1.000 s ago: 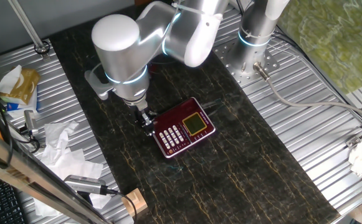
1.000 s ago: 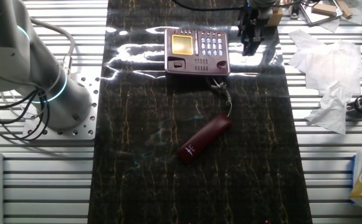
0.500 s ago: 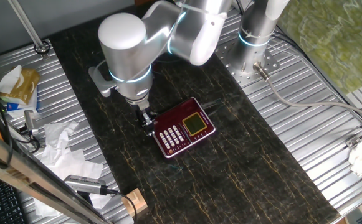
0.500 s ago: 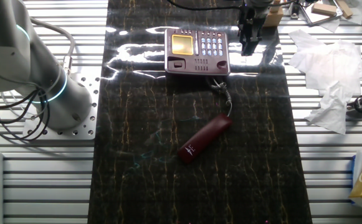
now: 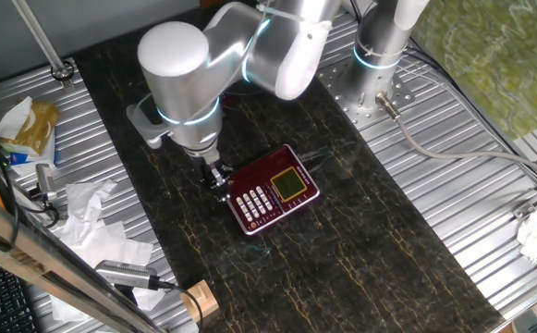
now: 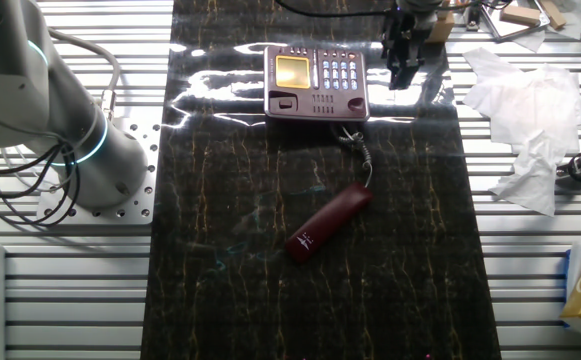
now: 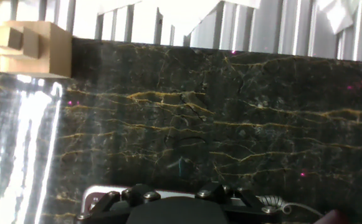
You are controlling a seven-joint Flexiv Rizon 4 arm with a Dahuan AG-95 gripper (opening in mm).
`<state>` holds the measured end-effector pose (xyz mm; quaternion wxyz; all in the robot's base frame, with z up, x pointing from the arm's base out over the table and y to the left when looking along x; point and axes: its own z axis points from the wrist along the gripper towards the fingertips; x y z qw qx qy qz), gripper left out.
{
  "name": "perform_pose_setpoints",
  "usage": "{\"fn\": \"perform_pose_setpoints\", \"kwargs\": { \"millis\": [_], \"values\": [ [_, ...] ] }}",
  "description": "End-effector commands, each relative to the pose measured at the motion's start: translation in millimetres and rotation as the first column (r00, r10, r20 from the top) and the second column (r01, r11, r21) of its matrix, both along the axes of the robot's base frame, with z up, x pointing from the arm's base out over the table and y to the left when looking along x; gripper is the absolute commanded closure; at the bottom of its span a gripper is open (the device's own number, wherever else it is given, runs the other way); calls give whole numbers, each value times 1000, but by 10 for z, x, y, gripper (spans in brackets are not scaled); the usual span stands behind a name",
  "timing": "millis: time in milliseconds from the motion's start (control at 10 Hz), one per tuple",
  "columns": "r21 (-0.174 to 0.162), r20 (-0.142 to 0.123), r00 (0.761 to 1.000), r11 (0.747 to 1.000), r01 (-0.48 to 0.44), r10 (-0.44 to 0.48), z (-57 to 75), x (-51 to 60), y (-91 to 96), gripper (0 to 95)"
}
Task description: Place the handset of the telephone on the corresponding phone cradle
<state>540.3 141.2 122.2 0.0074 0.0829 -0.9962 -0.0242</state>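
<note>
The handset (image 6: 330, 221) lies on the table (image 6: 230, 290), well apart from the gripper (image 6: 404, 72) beside the telephone (image 6: 316, 82); whether its jaws are apart is unclear.

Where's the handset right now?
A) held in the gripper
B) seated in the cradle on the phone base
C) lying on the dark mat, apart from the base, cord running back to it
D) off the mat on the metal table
C: the handset lies on the dark mat, clear of the telephone, joined only by its curly cord, while the gripper is beside the base, holding nothing.
</note>
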Motion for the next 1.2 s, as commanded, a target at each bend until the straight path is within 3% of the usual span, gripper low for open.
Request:
{"fn": "perform_pose_setpoints", "kwargs": {
  "millis": [100, 400, 500, 600, 900, 1100, 1200],
  "values": [
    [-6, -18, 999, 999, -36, 36, 21, 16, -90, 380],
    [6, 2, 993, 993, -116, 116, 132, 92, -756, 380],
    [11, 8, 992, 992, -124, 124, 154, 98, -911, 190],
    [25, 14, 991, 991, -132, 132, 177, 90, -1188, 190],
    [48, 31, 987, 986, -158, 157, 134, 20, -1668, 190],
    [56, 40, 985, 984, -170, 168, 127, -31, -1843, 190],
    [74, 49, 985, 983, -167, 164, 122, -90, -1982, 0]
  ]
}}
